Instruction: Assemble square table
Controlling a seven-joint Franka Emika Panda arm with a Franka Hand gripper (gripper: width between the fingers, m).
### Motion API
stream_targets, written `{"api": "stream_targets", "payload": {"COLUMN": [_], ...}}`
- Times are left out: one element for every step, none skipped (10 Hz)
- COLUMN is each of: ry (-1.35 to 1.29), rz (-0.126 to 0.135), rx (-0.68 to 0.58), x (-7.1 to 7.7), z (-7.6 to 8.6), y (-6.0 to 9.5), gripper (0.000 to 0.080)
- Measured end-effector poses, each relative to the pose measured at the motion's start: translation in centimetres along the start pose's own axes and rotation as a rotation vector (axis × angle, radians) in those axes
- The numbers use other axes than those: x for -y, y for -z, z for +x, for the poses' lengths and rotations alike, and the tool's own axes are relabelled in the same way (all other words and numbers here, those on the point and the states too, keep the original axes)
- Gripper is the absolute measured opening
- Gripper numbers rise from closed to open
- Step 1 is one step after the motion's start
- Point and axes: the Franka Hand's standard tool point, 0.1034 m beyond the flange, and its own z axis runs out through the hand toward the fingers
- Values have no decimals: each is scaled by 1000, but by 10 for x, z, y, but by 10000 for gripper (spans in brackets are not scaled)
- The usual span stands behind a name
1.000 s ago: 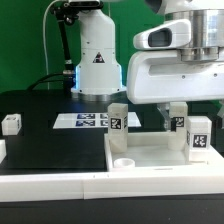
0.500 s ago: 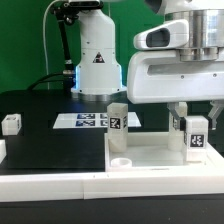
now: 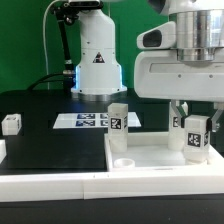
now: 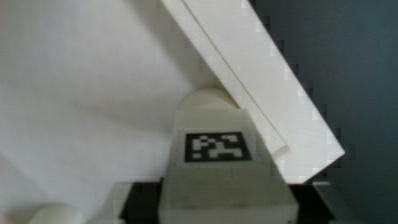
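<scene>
The gripper [image 3: 197,114] is closed on a leg post [image 3: 197,138]. In the wrist view the gripper [image 4: 214,196] is seen with a dark pad against each side of the leg post [image 4: 217,145], and the post's tag faces the camera.

The held leg post is upright over the square slab [image 3: 150,150], near the slab's edge on the exterior view's right. It cannot be told whether the post's foot touches the slab. In the wrist view the post lies over the white face of the square slab [image 4: 80,110], close to one raised edge.

A second leg post [image 3: 118,118] stands upright at the slab's rear edge, toward the exterior view's left. A third leg post [image 3: 178,123] is partly hidden just behind the held one. A raised socket [image 3: 125,161] is seen at the slab's front corner on the exterior view's left.

The marker board [image 3: 85,120] lies flat on the black tabletop [image 3: 40,145] beyond the slab's left side in the exterior view. A small tagged part [image 3: 12,123] rests further from the slab on that side.
</scene>
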Motion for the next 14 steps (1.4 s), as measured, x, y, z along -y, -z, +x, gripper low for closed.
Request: {"api": "stream_targets", "payload": {"ry": [-150,-273,-355,-523,-572,-643,-664,-644,-606,-575,-521,-354,-250,-124], "rz": [2,0,6,15,19,22,23,23,23,23,22,19,21,17], "rx": [0,-2,-6,-1,4,9,11,11,11,11,9,7,1,-2], "x": [0,1,1,2,2,2,2,2,2,1,2,3,3,2], "z": [-2,-4,-3,-3,-2,-2,-2,-2,-2,-1,-2,-4,-4,-5], "y": [-2,-2,-2,-3,-3,-3,-3,-3,-3,-2,-2,-3,-5,-7], "gripper": [291,291,291,291,291,291,291,291,475,475,606,641,641,648]}}
